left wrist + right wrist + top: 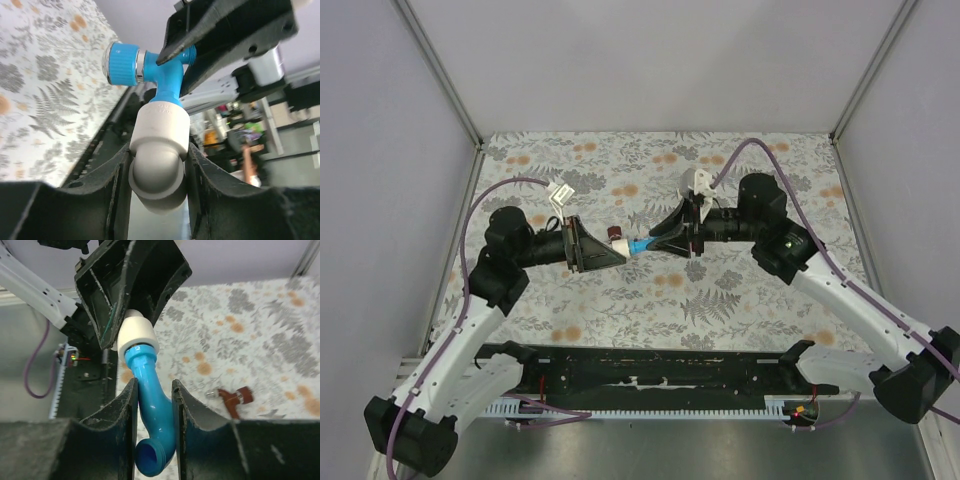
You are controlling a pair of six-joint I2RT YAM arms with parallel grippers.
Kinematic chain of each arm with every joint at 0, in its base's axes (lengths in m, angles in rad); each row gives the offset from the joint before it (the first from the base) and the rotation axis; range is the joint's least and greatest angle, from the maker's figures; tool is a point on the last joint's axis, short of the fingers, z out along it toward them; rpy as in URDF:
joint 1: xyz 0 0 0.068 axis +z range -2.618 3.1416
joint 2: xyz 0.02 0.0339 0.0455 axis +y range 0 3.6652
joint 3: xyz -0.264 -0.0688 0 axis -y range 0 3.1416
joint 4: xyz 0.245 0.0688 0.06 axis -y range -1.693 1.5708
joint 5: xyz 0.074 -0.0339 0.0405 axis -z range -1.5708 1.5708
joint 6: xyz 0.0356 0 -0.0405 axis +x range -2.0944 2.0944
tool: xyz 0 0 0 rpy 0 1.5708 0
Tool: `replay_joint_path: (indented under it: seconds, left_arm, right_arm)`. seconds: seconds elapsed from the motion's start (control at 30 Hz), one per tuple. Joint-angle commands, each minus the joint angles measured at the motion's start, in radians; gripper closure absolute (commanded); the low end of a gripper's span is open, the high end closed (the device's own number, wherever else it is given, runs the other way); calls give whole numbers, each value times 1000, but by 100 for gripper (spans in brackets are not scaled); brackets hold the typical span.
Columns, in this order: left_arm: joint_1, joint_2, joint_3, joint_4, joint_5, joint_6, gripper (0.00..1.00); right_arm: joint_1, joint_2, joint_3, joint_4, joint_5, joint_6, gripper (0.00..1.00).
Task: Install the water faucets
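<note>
The bright blue faucet (640,245) is held in the air between both grippers, its threaded end set in a white elbow fitting (159,150). My left gripper (159,152) is shut on that fitting. My right gripper (153,385) is shut on the blue faucet (150,405), its fingers on either side of the curved body; the open spout end points toward the camera. In the left wrist view the blue faucet (160,75) stands above the fitting, with its handle to the left. The dark red-brown faucet (235,396) lies loose on the floral mat, just behind the grippers in the top view (616,234).
One white pipe piece lies on the floral mat (740,290), at the back centre (698,180). A black rail (660,375) runs along the near edge. Grey walls enclose the table.
</note>
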Motion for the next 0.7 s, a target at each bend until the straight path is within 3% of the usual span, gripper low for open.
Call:
replay_joint_path:
  seconds: [0.0,0.17,0.2,0.27,0.37,0.47,0.57,0.67]
  left_arm:
    - [-15,-69,47,-104,134,449,98]
    - [-16,-130,9,-156,102,664,98]
    - [-15,-143,-3,-170,85,693,98]
    - [-15,-162,-28,-164,54,686,98]
    - [-15,-179,-85,-76,16,565,98]
    - [-16,-184,-135,50,-6,409,98]
    - [-16,-184,-168,126,-49,255,98]
    - [-16,-178,-189,234,-59,111,98]
  right_arm:
    - [-21,74,94,-254,67,244,96]
    - [-41,146,125,-268,-61,395,95]
    - [-42,146,127,-267,-62,395,90]
    - [-44,118,131,-265,-53,360,72]
    - [-44,26,104,-223,-13,271,45]
    - [-44,-82,26,-163,31,135,25]
    - [-44,-200,-91,-86,37,-29,12]
    - [-44,-274,-178,-38,28,-136,5]
